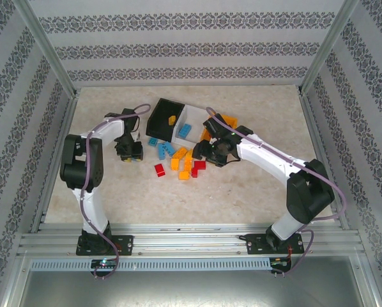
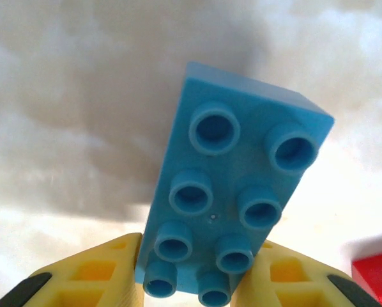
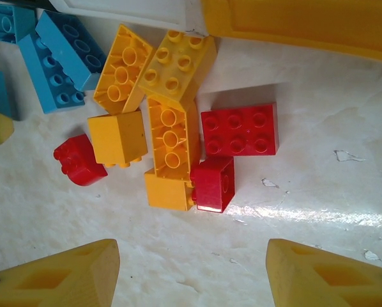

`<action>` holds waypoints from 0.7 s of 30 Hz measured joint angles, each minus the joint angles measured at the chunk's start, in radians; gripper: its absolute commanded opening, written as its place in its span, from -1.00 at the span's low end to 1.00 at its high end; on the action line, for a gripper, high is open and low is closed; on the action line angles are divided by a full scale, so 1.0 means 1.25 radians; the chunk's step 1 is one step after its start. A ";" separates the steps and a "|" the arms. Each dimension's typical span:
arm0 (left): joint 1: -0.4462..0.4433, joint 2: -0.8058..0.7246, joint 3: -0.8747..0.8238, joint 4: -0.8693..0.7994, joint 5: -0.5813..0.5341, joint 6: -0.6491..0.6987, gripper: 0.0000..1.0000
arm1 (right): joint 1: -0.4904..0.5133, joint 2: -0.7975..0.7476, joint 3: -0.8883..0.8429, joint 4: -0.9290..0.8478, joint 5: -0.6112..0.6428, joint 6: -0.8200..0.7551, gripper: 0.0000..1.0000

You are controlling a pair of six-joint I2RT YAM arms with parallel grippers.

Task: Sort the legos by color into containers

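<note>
A light blue lego (image 2: 236, 185) with eight studs stands between my left gripper's (image 2: 194, 284) yellow fingers (image 2: 101, 275), which press on both its sides just above the table. From above, the left gripper (image 1: 129, 155) is left of the pile of legos (image 1: 178, 160). My right gripper (image 3: 191, 275) hangs open over bare table, just short of a small red lego (image 3: 213, 184) and a flat red lego (image 3: 240, 130). Orange legos (image 3: 172, 137) and blue legos (image 3: 57, 64) lie beyond. The black container (image 1: 159, 115), white container (image 1: 192, 116) and orange container (image 1: 228, 120) stand in a row behind the pile.
An orange lego (image 1: 171, 119) lies in the black container and a blue one (image 1: 185, 130) in the white container. The right arm (image 1: 267, 157) covers much of the orange container. Another red lego (image 2: 376, 275) lies close to the left gripper. Patterned walls enclose the table (image 1: 255, 185).
</note>
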 measured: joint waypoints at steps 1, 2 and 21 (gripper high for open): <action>0.000 -0.020 -0.013 0.000 0.005 -0.006 -0.37 | 0.000 0.001 0.000 0.001 0.000 0.000 0.25; 0.000 -0.039 -0.023 -0.001 0.010 -0.010 -0.37 | 0.000 0.002 0.000 0.002 0.000 0.000 0.25; -0.016 -0.202 0.016 0.020 0.247 -0.144 -0.36 | -0.063 -0.061 -0.048 0.000 0.018 -0.001 0.25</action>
